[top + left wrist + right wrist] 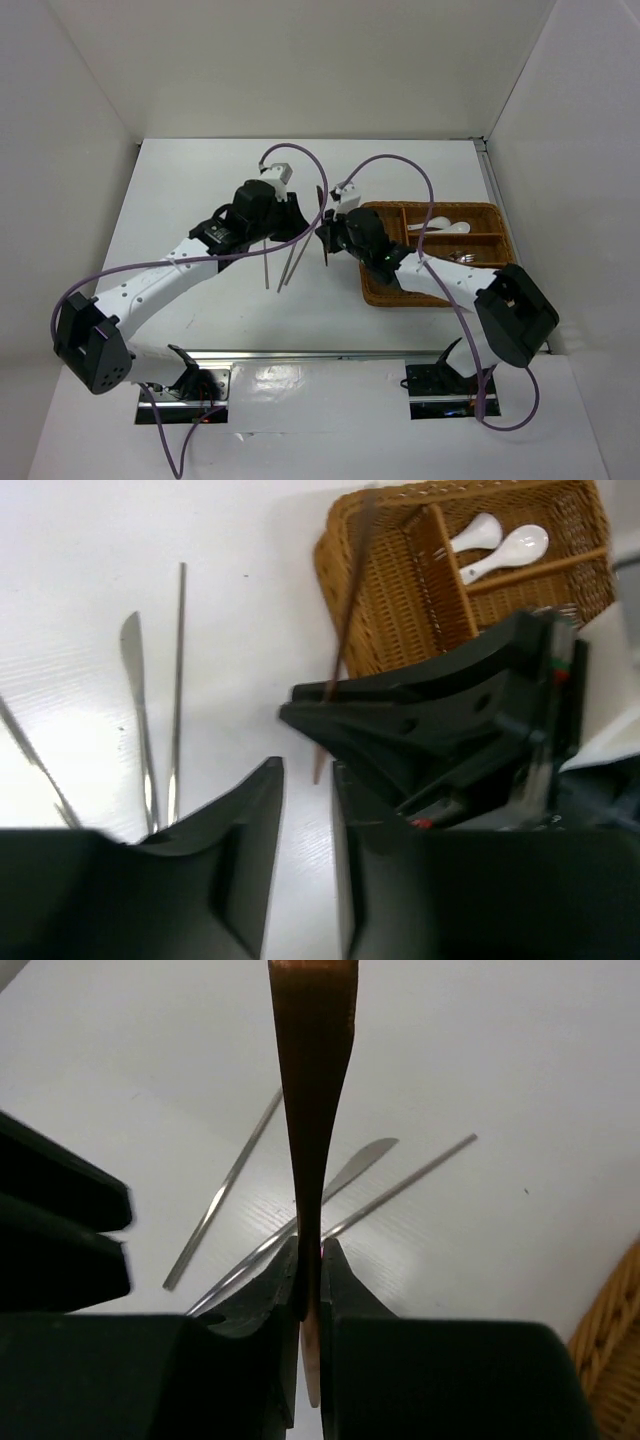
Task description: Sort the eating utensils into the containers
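Arm bases sit bolted at the near edge of the white table [200, 190], and both arms reach inward to meet over its middle.

On the bare tabletop, nearer than the grippers in the top view, lie three silver pieces close together: a table knife [135, 700] and two metal chopsticks [225, 1195], one on either side of it. None of them touches a gripper.

Above and just past them, the right gripper [310, 1252] is pinched tight on the brown-handled piece [310, 1090]. Its two fingers press flat against the narrow waist of the piece. The piece stands close to upright over the table, its wider brown end up and a paler tip poking out below the fingers. It hangs just to the left of the tray, outside every compartment.

The left gripper [308, 810] faces it from the other side, very near. Its jaws are parted by a narrow gap with nothing between them, and the lower end of the brown piece shows just above that gap.

To the right lies the brown woven wicker tray [410, 298]. Two white spoons [445, 227] lie side by side in its far compartment. A glint of silver utensils [462, 258] shows in the next one, too small to tell apart. The large section seen from the left wrist holds nothing.
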`<act>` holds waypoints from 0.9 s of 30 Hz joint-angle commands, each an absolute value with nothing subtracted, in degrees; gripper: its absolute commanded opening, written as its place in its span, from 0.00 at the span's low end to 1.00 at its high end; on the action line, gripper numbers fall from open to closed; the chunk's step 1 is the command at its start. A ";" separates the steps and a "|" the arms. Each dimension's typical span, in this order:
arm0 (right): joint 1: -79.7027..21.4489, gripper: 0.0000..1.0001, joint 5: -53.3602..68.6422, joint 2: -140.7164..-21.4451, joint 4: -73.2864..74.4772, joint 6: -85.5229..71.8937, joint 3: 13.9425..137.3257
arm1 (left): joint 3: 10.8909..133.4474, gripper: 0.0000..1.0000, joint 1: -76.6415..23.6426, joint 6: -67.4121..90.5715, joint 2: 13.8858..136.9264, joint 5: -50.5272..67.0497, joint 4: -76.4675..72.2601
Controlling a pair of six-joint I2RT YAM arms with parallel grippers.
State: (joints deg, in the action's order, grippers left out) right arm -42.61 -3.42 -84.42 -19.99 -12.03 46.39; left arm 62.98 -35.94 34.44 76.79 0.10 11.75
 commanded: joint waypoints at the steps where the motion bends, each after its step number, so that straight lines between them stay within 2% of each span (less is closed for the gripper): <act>1: -42.89 0.00 -15.34 -80.16 -17.60 -20.97 48.51 | 63.54 0.42 -36.21 32.18 73.92 -5.61 12.91; 3: -42.36 0.00 -20.36 -77.53 -13.64 -25.55 49.04 | 63.54 0.50 -36.21 31.38 72.52 -9.03 13.53; 4: -41.15 0.00 -25.44 -76.48 -8.66 -28.19 49.04 | 63.54 0.57 -36.21 31.38 71.99 -10.10 13.54; 8: -35.00 0.00 -35.67 -70.41 11.12 -51.33 51.32 | 62.23 0.66 -36.21 30.15 70.22 -13.79 13.54; 10: -29.92 0.00 -38.66 -66.81 23.04 -60.77 50.72 | 61.61 0.67 -36.21 30.15 70.22 -14.49 13.54; 11: -28.23 0.00 -39.54 -65.58 25.90 -67.95 49.93 | 60.74 0.67 -36.21 30.67 70.22 -14.50 13.54; 17: -18.38 0.00 -40.08 -58.72 38.90 -82.95 42.90 | 58.18 0.70 -35.68 31.72 70.40 -13.36 11.07; 21: -17.05 0.00 -43.06 -56.87 47.01 -94.54 40.61 | 56.87 0.70 -35.68 31.73 71.71 -12.83 10.47; 27: -17.05 0.03 -43.68 -56.87 53.78 -101.16 38.76 | 55.63 0.70 -35.68 32.25 72.25 -12.30 9.93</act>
